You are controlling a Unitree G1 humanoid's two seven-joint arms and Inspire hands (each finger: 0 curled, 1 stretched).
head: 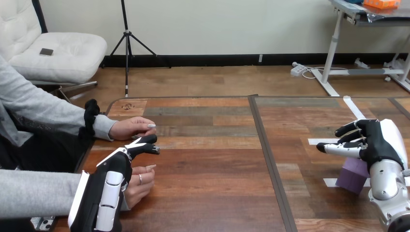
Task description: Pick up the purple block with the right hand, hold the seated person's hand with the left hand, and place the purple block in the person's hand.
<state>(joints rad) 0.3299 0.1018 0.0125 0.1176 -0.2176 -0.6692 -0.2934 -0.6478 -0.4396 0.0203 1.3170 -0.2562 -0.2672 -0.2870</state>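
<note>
The purple block sits on the table at the right, among white tape marks. My right hand hovers just above it, fingers relaxed and pointing left, nothing in them. At the lower left my left hand reaches forward with its fingers bent to the right, between the person's two hands. The person's nearer hand rests on the table beside and partly behind my left hand; whether they touch I cannot tell. The person's farther hand lies flat on the table just beyond my fingertips.
The wooden table has a dark seam running front to back through its middle. White tape strips mark the right part. The person's grey sleeves come in from the left edge.
</note>
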